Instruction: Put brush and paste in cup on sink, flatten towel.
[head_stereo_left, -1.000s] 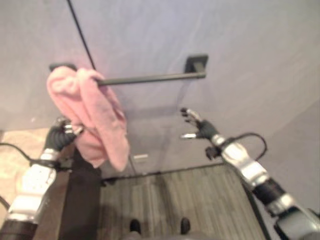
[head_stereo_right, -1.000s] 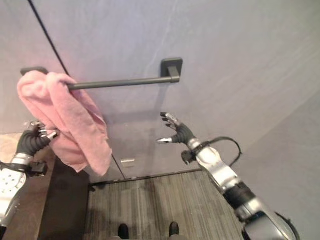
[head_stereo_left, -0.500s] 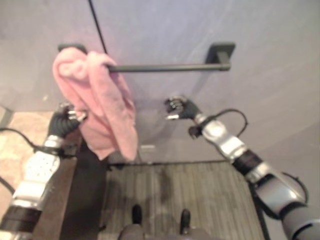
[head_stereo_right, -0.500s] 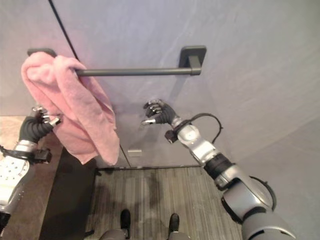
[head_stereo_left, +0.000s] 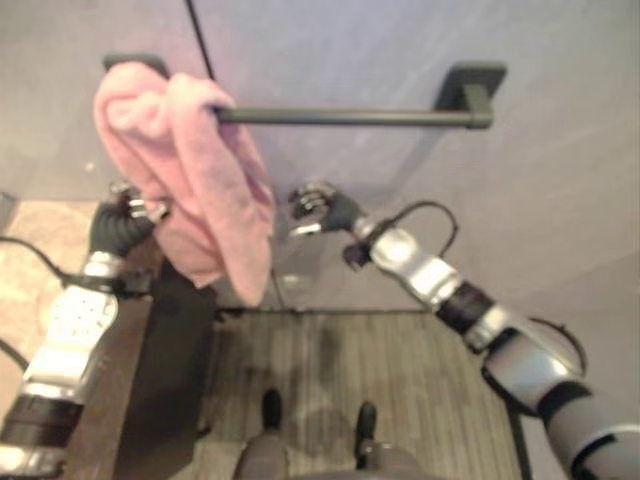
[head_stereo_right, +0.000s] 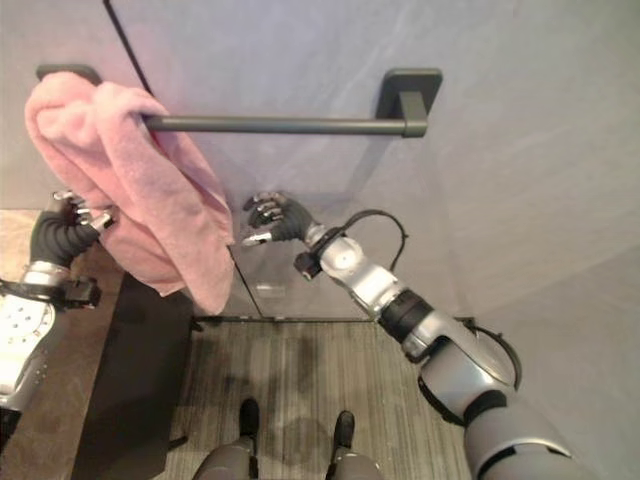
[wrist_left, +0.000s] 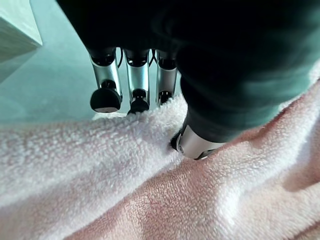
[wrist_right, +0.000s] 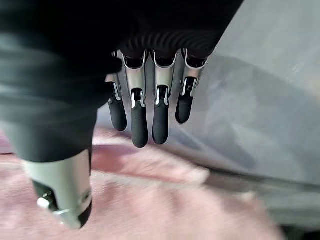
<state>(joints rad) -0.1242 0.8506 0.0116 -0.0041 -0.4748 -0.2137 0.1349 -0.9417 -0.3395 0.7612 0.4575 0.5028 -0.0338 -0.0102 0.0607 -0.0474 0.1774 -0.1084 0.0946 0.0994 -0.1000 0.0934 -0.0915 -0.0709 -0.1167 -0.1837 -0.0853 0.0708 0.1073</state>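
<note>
Although the task also names a brush, paste and a cup, what hangs in front of the robot is the soft pink terry towel (head_stereo_right: 130, 190), bunched in a thick wad over the left end of the dark metal wall-mounted towel bar (head_stereo_right: 290, 125), with most of the bar bare to the right; the cloth looks light, limp and plush, so I'd judge it will sag and fold wherever it isn't supported, and it should slide along the smooth bar rather than catch; the left hand (head_stereo_left: 128, 208) sits at the towel's left edge, and its wrist view shows the fingers (wrist_left: 136, 82) reaching over a fold with the thumb pressed into the pile beneath, so it seems to be pinching the cloth; the right hand (head_stereo_right: 272, 217) is just beside the hanging lower corner of the towel, apart from it, with its fingers (wrist_right: 146, 117) straight and relaxed, thumb standing off, holding nothing; for flattening, the sensible hold for it would be the free right-hand edge or lower corner, pinched between thumb and fingers, then drawn rightward along the bar while the left hand anchors the other side; a shallow pinch on such fluffy pile could slip, so a deeper bite of cloth looks safer
</note>
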